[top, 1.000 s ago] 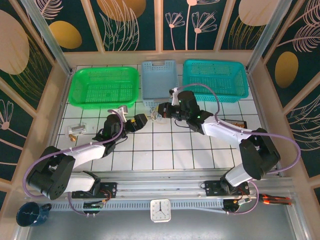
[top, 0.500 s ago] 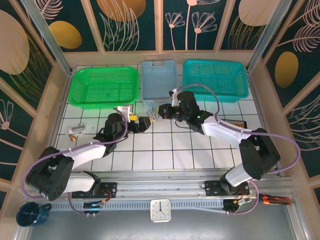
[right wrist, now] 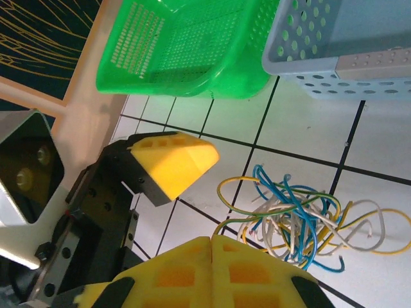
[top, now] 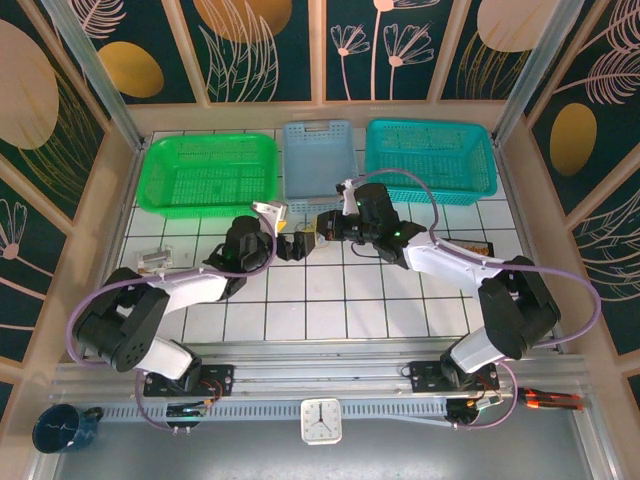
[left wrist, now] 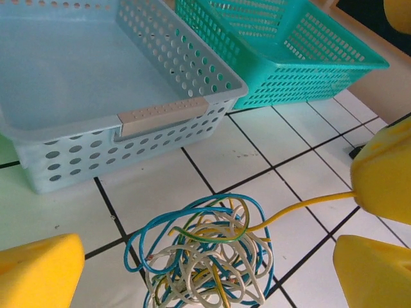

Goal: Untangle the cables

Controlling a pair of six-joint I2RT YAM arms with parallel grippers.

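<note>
The cables [left wrist: 205, 256] are a small tangle of whitish, blue and yellow-green strands on the white tiles, just in front of the light blue basket [left wrist: 96, 77]. My right gripper [right wrist: 213, 240] is shut on a yellow strand [left wrist: 302, 206] that runs out of the tangle [right wrist: 302, 221]. My left gripper [left wrist: 205, 273] is open, with one yellow finger [left wrist: 38, 273] on each side of the tangle and neither touching it. From above, the two grippers [top: 292, 244] [top: 322, 226] face each other with the cables [top: 308, 236] between them.
A green basket [top: 210, 172], the light blue basket [top: 318, 155] and a teal basket [top: 430, 158] line the far edge. A small pale object [top: 152, 260] lies at the left and a dark orange item [top: 480, 250] at the right.
My left arm has reached to the right and brought its open gripper up around the tangle. The right gripper has shifted only slightly and stays shut.
</note>
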